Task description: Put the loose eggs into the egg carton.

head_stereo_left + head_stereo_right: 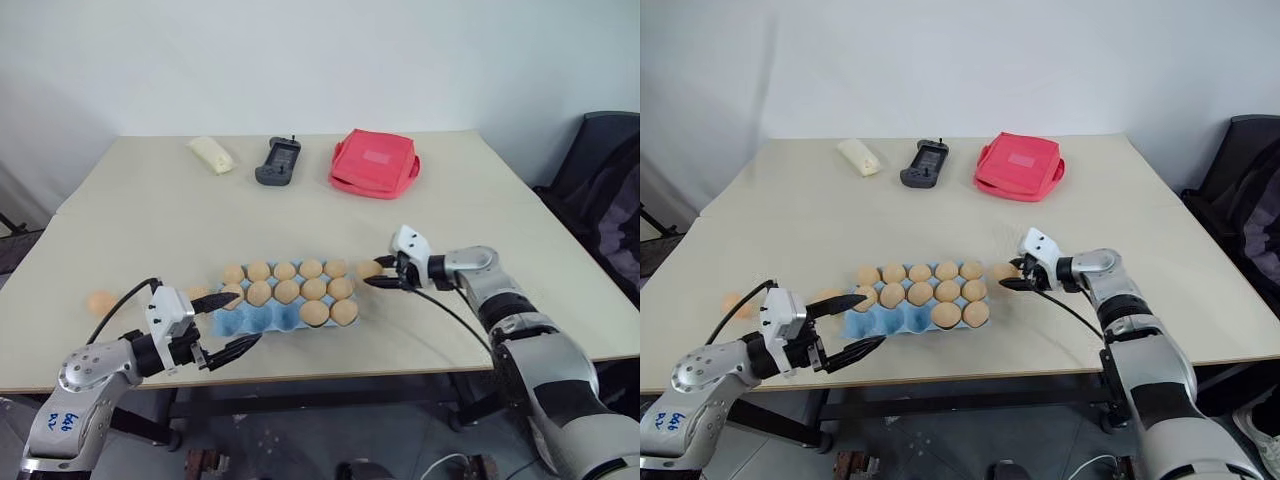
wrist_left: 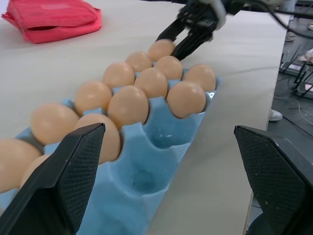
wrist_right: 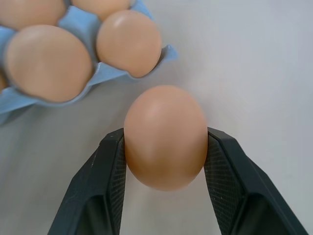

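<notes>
Eggs fill most of the egg carton [image 1: 262, 318] in my head view: two far rows full, two in the near row at its right end, three near cups bare blue. The carton sits near the front edge of the table [image 1: 140, 210]. My right gripper [image 1: 379, 276] is just off the carton's right end, fingers closed on a held egg [image 1: 369, 269]. My left gripper [image 1: 228, 322] is at the carton's left end, fingers spread wide, nothing between them. Two loose eggs lie on the table left of the carton: one [image 1: 100, 301] well out, another [image 1: 197, 293] just beside the upper left finger. At the far side I see a pale yellow lump [image 1: 212, 155], a dark grey handset [image 1: 278, 161] and a red pouch [image 1: 374, 163].

Left wrist view now: both finger pads [image 2: 63, 181] stand far apart, looking along the carton with its empty cups nearest, and the right gripper sits at the far end by the last egg.

Right wrist view: the egg is squeezed between the two pads [image 3: 115, 171], over bare table just beside the carton's corner.
</notes>
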Motion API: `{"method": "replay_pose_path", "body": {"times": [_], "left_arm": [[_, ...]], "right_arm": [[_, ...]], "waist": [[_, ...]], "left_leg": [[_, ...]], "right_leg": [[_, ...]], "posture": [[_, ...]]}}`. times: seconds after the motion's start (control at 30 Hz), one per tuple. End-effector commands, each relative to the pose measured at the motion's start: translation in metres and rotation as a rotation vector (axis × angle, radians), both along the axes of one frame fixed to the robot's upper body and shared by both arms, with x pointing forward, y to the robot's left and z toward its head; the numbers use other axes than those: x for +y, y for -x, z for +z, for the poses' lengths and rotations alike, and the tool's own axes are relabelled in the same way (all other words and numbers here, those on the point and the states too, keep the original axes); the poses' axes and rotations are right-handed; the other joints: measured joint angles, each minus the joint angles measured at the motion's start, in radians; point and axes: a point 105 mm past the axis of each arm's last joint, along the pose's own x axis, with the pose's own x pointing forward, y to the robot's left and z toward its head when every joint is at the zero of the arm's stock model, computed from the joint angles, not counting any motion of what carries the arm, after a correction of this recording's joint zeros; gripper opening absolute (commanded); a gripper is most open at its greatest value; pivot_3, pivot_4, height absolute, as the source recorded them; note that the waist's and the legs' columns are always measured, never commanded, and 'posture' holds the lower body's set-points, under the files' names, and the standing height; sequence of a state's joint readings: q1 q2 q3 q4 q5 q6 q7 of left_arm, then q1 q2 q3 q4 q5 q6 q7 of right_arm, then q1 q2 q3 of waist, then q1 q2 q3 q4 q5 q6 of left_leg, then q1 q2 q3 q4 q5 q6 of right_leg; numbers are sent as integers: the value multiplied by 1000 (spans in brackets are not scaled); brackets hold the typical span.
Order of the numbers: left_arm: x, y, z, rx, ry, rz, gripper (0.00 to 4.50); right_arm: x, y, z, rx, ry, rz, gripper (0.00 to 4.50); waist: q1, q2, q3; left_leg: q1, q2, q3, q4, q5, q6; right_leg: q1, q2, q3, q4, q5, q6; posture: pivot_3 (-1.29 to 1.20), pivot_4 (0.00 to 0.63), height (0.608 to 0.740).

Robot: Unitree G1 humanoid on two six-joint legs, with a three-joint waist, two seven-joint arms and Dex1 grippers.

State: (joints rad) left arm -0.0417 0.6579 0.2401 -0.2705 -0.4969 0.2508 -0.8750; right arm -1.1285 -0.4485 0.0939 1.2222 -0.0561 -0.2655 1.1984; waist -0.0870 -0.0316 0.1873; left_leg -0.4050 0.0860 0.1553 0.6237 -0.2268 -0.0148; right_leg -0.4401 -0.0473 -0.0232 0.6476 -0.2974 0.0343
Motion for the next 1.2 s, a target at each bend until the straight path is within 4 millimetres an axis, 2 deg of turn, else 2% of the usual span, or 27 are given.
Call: {"method": "replay_pose_path", "body": {"times": [0.03, 0.17, 0.3, 0.37, 0.43, 0.53, 0.67, 0.8, 0.9, 1.0, 1.1, 1.2], "left_arm": [[13, 4, 8, -25, -7, 32, 4500], [29, 4, 2, -4, -22, 79, 4500], [45, 3, -4, 18, -23, 126, 4500], [50, 5, -7, 31, -28, 141, 4500], [52, 5, -10, 39, -33, 148, 4500], [52, 6, -9, 36, -35, 151, 4500], [53, 6, -7, 33, -33, 159, 4500], [55, 7, -7, 34, -29, 173, 4500], [58, 9, -8, 42, -23, 189, 4500], [67, 12, -10, 60, -21, 225, 4500], [87, 16, -12, 58, -17, 323, 4500], [104, 22, -16, 61, -3, 417, 4500]], "right_arm": [[7, 13, 24, -50, -32, 141, 2171], [31, 32, 32, -33, -77, 265, 2171], [79, 59, 41, -45, -139, 364, 2171], [102, 71, 38, -24, -148, 384, 2171], [117, 78, 34, -12, -146, 392, 2171], [128, 80, 25, 18, -137, 376, 2171], [134, 83, 21, 36, -131, 379, 3175], [133, 86, 28, 30, -157, 383, 4472], [120, 86, 35, -1, -184, 376, 4472], [97, 91, 42, -65, -245, 411, 4472], [69, 96, 42, -106, -294, 418, 4472], [54, 101, 47, -148, -352, 437, 4472]], "waist": [[-1, 0, 0], [0, 0, 0], [-1, 0, 0], [0, 0, 0], [1, 0, 0], [3, -1, -1], [4, -1, -1], [1, -1, -1], [1, -1, -1], [4, -1, -1], [5, -1, -1], [1, -1, -1]], "left_leg": [[0, 0, 0, 0, 0, 0], [0, 1, 1, -1, 0, 0], [0, 2, 2, -1, 0, -1], [0, 2, 2, -1, 0, -2], [0, 3, 2, -1, -2, -6], [0, 3, 2, -1, -3, -7], [-1, 1, 2, -1, -3, -7], [-1, 1, 2, -2, -3, -7], [0, 2, 2, -3, -3, -7], [0, 2, 1, -3, -3, -7], [-1, 2, 2, -3, -4, -6], [-1, 2, 2, -3, -4, -6]], "right_leg": [[0, 0, 0, 0, 0, 0], [-1, 1, 0, 1, 0, -1], [-4, 1, 1, 4, -1, -2], [-5, 1, 1, 6, -2, -3], [-5, 1, 1, 6, -2, -4], [-5, 0, 0, 6, -2, -4], [-5, -2, 0, 5, -2, -4], [-5, -2, 0, 5, -2, -5], [-6, -1, 0, 5, -3, -5], [-5, 0, -1, 4, -3, -5], [-5, 0, -1, 2, -3, -5], [-5, 0, -1, 2, -2, -5]], "posture": [[0, 150, 740], [0, 150, 740], [0, 150, 740], [0, 150, 740], [0, 150, 740], [0, 150, 740], [0, 150, 740], [0, 150, 740], [0, 150, 740], [0, 150, 740], [0, 150, 740], [0, 150, 740]]}}
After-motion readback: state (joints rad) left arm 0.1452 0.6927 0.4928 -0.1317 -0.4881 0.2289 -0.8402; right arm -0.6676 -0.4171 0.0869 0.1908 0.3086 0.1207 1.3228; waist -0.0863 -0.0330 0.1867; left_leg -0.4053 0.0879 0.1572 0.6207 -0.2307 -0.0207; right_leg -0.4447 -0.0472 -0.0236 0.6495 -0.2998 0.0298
